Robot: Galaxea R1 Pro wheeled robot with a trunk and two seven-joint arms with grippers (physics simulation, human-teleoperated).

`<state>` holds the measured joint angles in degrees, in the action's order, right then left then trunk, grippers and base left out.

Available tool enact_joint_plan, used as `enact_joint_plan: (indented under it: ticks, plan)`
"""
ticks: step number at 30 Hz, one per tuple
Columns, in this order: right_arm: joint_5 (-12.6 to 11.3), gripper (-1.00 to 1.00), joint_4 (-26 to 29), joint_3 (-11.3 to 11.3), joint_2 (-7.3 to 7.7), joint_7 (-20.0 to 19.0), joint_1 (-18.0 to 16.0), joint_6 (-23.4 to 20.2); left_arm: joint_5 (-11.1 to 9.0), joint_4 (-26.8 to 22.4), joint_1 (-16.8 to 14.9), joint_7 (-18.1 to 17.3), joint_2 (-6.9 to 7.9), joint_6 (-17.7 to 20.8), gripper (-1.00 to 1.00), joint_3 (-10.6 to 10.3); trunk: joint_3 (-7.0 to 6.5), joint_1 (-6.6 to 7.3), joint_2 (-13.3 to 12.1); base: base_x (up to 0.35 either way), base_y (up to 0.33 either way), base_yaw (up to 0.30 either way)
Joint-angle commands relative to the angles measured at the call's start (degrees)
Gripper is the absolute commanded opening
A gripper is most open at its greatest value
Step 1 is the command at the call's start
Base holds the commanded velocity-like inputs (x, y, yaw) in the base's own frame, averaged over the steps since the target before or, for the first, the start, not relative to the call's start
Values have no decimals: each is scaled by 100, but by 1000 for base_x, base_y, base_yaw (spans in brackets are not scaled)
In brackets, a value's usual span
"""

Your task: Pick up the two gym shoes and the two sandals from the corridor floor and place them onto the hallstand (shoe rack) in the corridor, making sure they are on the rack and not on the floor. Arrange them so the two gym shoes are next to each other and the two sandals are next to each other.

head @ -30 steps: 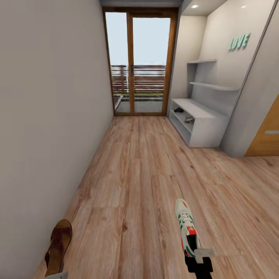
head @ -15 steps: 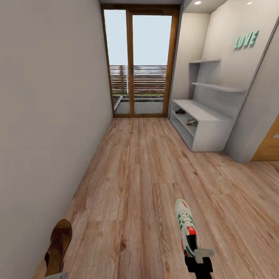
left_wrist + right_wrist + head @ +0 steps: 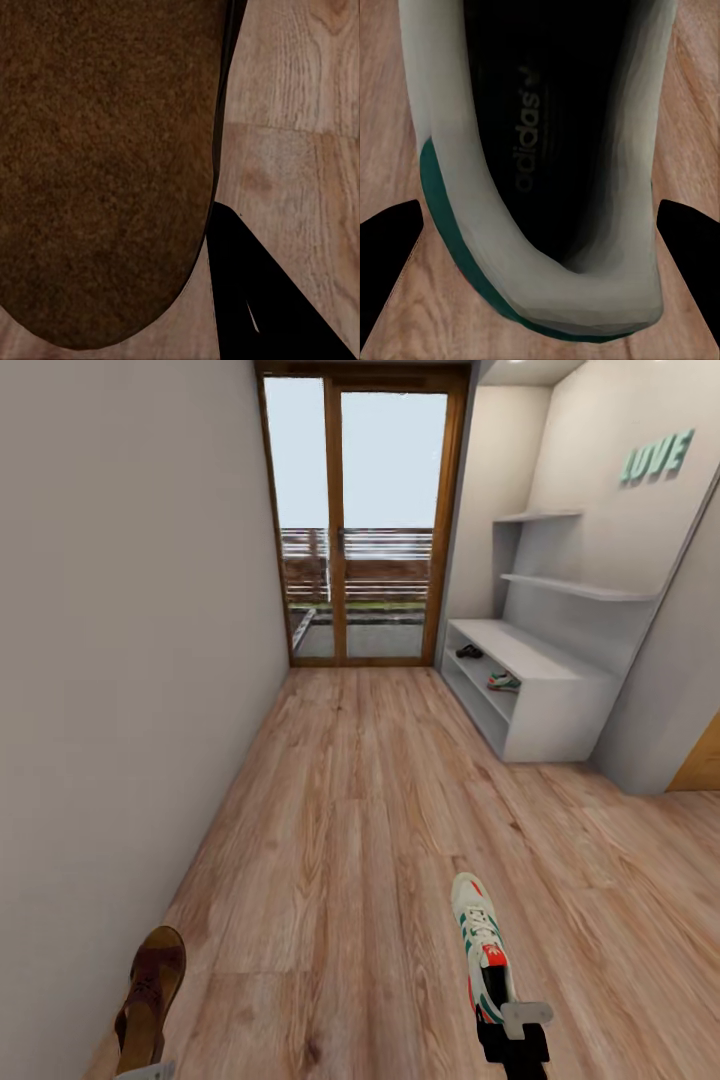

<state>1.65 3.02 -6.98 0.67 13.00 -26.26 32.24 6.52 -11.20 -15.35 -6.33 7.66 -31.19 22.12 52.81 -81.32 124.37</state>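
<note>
Right wrist view: jaws pinch the gym shoe (image 3: 540, 172) heel; left jaws hold a sandal.

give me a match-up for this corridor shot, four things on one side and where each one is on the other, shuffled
Things:
1. gym shoe
2. sandal
3. second gym shoe
4. second sandal

Places:
A. on top of the hallstand
B. at the right pincer
C. on the hallstand's open shelf
D. at the left arm, near the wall

Pairs: 1-B, 2-D, 3-C, 4-C
</note>
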Motion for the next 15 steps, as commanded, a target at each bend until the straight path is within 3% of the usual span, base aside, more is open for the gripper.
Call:
enact_joint_plan:
  ticks: [1,15]
  plan:
    - [20,-100,-3,-49,1,54,-5,1,78,3,-4,-17,-1,-19,-100,56,5,-2,2,338,0,0]
    - [26,-100,2,-49,5,46,-2,1,78,3,-3,-18,-1,-19,-100,56,5,-2,2,338,0,0]
